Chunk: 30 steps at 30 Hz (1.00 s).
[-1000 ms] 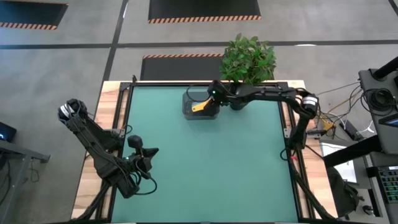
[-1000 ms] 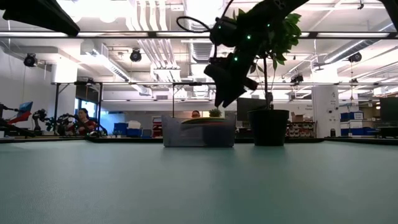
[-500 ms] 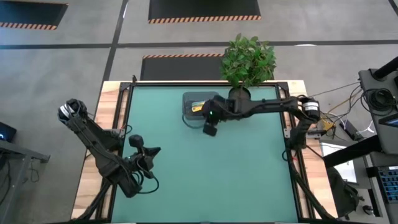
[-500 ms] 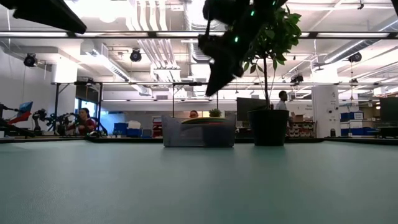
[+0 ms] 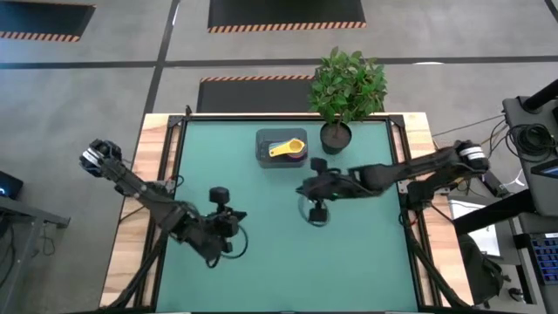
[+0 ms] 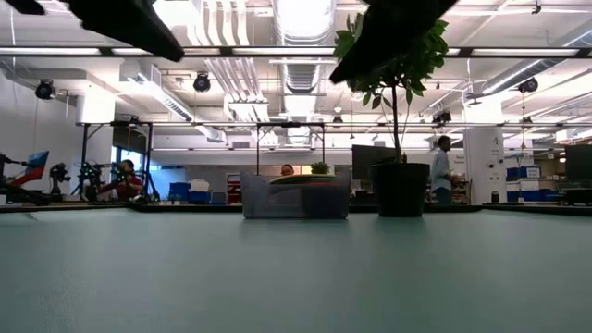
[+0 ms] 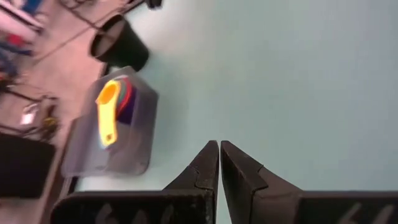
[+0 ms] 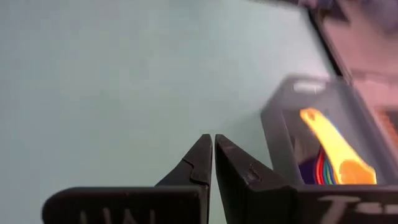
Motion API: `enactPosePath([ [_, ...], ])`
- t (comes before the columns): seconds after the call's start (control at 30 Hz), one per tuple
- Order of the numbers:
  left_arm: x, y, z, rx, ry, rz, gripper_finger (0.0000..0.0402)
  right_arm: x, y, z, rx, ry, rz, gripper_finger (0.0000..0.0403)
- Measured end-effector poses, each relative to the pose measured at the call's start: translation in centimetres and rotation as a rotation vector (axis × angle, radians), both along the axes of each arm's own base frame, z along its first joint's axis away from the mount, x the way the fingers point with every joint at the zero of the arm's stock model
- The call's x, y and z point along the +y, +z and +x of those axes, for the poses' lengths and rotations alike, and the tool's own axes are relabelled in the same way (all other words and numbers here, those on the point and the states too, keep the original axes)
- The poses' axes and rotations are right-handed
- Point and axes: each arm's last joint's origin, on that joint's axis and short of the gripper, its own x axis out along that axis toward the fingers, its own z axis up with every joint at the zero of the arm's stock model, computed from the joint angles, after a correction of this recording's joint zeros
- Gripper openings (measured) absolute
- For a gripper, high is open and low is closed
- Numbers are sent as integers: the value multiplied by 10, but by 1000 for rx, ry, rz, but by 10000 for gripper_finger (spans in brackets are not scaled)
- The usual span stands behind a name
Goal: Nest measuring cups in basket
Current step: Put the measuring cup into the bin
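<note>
The translucent grey basket (image 5: 281, 148) stands on the green mat near the far edge, also in the low view (image 6: 296, 196). A stack of measuring cups lies inside it, the yellow one (image 5: 288, 148) on top with its handle pointing left. Coloured rims show beneath the yellow cup (image 7: 109, 107) in the left wrist view, and under the yellow cup (image 8: 336, 152) in the right wrist view. My right gripper (image 5: 301, 187) hangs shut over the mat's middle, nearer than the basket, holding nothing. My left gripper (image 5: 242, 218) is shut over the mat's left half, nothing in it.
A dark round pot (image 5: 336, 137) with a leafy plant stands right of the basket at the far edge. The mat's black frame (image 5: 179, 131) borders the work area. People move in the room beyond the table in the low view.
My right gripper has come away from the basket, rising and drawing toward the table's near edge to the mat's middle. The yellow cup stays in the basket. My left arm has reached out, carrying its gripper toward the table's right.
</note>
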Motion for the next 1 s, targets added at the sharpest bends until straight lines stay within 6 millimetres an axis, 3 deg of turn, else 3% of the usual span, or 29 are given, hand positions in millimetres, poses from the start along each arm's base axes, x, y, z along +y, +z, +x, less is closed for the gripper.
enactPosePath([
  [0.3,48,11,46,-22,-109,-93,0,-1,-7,-47,-248,94,-95,9],
  [0.63,133,24,79,-180,-109,-136,0,-7,-6,-81,-357,109,-182,9],
  [0.77,168,12,92,-189,-76,-172,0,-9,-5,-90,-378,102,-187,9],
  [1.0,212,-34,109,-61,36,-218,0,-11,-7,-97,-381,85,-199,9],
])
